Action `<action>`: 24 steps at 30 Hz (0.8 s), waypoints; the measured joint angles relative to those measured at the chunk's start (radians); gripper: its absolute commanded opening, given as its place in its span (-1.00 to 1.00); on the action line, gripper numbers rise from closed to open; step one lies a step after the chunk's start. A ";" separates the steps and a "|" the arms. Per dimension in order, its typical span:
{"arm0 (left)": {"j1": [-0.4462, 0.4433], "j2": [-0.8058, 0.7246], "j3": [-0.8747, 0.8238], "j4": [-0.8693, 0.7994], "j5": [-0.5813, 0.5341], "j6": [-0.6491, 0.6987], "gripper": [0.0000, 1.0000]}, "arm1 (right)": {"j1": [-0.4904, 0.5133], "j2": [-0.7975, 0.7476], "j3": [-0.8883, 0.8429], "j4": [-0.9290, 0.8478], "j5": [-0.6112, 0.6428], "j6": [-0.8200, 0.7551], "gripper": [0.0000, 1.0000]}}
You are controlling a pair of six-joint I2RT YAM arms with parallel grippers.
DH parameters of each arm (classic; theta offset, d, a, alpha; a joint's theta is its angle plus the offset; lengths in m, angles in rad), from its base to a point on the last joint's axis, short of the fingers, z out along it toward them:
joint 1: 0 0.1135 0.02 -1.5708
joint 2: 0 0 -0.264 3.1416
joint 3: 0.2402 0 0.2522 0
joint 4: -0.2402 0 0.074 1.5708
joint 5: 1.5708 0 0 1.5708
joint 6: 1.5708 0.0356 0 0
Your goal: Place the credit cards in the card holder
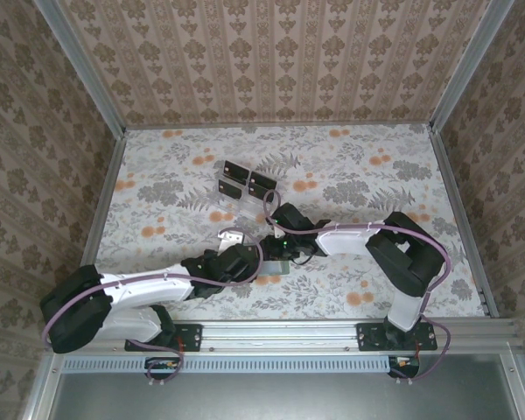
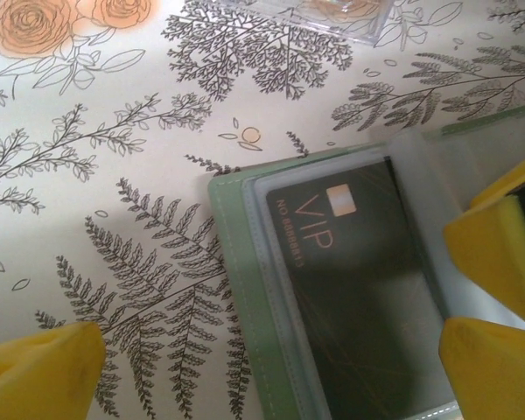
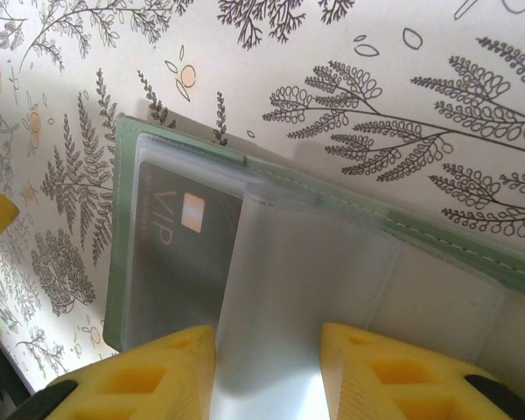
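The card holder (image 2: 232,262) lies open and flat on the flowered table (image 1: 385,175), near the middle and towards the near edge, between the two arms. One black credit card (image 2: 359,289), marked VIP, already sits inside a clear pocket on the holder's left page, so by my reading the task is begun but far from finished.

The remaining cards (image 1: 249,179) stand in a clear rack (image 1: 243,199) farther off, a little left of centre. There look to be three of them, though the top view is too small to be sure. That makes one holder, one rack, one card stowed and about three left to move.

The left gripper (image 2: 271,332) is spread wide, its yellow fingers (image 2: 35,372) on either side of the carded page and holding nothing. The right gripper (image 3: 267,337) is about half-spread over the holder's right side, with a clear pocket leaf (image 3: 280,280) showing in its gap. I cannot tell whether it pinches that leaf or merely presses on it.
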 measured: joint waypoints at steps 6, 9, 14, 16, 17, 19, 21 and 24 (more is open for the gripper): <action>0.001 -0.003 -0.002 0.015 0.000 0.018 0.99 | 0.000 0.000 -0.001 0.003 0.000 0.023 -0.12; 0.006 -0.022 -0.010 0.023 -0.001 0.026 1.00 | -0.003 0.000 -0.001 0.010 -0.001 0.041 -0.03; 0.006 -0.046 -0.029 0.053 -0.005 0.050 1.00 | -0.005 -0.002 -0.008 0.031 -0.007 0.078 0.04; 0.006 -0.049 -0.037 0.071 -0.009 0.060 1.00 | -0.007 -0.002 -0.010 0.036 -0.009 0.092 0.05; 0.006 -0.050 -0.040 0.080 -0.013 0.067 1.00 | -0.008 -0.002 -0.010 0.037 -0.011 0.099 0.05; 0.006 -0.050 -0.043 0.093 -0.021 0.076 0.99 | -0.011 -0.002 -0.014 0.045 -0.016 0.116 0.07; 0.006 -0.050 -0.047 0.106 -0.028 0.083 1.00 | -0.014 -0.002 -0.018 0.055 -0.019 0.133 0.10; 0.005 -0.052 -0.049 0.121 -0.036 0.089 1.00 | -0.020 -0.008 -0.029 0.072 -0.021 0.164 0.13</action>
